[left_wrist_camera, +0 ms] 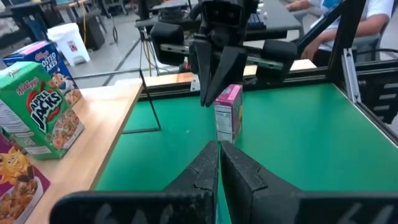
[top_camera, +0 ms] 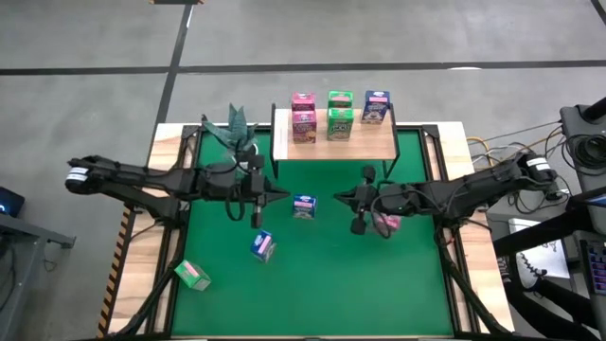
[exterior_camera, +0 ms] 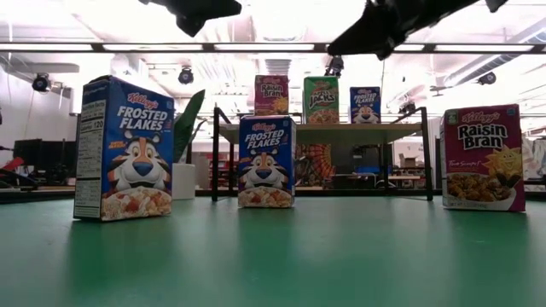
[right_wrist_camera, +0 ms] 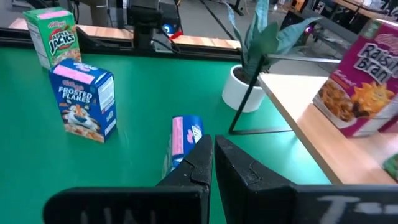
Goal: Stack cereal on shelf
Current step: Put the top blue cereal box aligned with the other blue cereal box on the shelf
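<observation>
The pale wooden shelf (top_camera: 379,144) stands at the far side of the green mat. On it stand two pink cereal boxes (top_camera: 303,116), two green ones (top_camera: 340,114) and a blue one (top_camera: 376,107). On the mat stand two blue boxes (top_camera: 304,206) (top_camera: 262,245), a green box (top_camera: 192,275) near the left front, and a pink box (top_camera: 386,223). My left gripper (top_camera: 282,194) and right gripper (top_camera: 341,197) hang shut above the mat's middle, tips facing each other. The nearer blue box (right_wrist_camera: 183,140) is on the near side of my left gripper. The pink box (left_wrist_camera: 228,115) stands below my right gripper.
A potted plant (top_camera: 235,128) stands at the shelf's left end. The mat lies bare toward the near right corner (top_camera: 398,294). Black frame rails (top_camera: 445,246) run along the mat's sides. A person sits beyond the table's right side (left_wrist_camera: 373,12).
</observation>
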Available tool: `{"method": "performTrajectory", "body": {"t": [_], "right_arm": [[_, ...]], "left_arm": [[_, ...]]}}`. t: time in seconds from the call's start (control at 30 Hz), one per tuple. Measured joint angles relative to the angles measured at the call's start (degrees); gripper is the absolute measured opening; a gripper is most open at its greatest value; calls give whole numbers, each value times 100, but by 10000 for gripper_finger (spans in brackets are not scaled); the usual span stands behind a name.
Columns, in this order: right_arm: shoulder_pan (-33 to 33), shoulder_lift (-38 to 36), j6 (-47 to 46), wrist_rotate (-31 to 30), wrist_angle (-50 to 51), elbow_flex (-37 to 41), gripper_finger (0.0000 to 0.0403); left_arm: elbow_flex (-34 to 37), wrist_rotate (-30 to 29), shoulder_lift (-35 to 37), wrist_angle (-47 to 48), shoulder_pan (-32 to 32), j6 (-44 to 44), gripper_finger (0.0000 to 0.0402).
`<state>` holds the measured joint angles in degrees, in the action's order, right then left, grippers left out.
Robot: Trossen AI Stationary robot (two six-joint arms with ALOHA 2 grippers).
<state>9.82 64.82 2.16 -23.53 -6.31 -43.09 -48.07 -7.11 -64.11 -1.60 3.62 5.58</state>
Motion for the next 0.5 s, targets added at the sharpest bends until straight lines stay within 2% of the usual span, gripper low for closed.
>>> {"method": "performTrajectory", "body": {"t": [0.17, 0.5], "right_arm": [[-10, 409, 43, 0, 7, -308, 9], [-48, 1222, -42, -1, 181, -946, 9]], "left_arm": [[414, 0, 102, -578, 0, 72, 0], [396, 0, 204, -516, -4, 140, 0]]}}
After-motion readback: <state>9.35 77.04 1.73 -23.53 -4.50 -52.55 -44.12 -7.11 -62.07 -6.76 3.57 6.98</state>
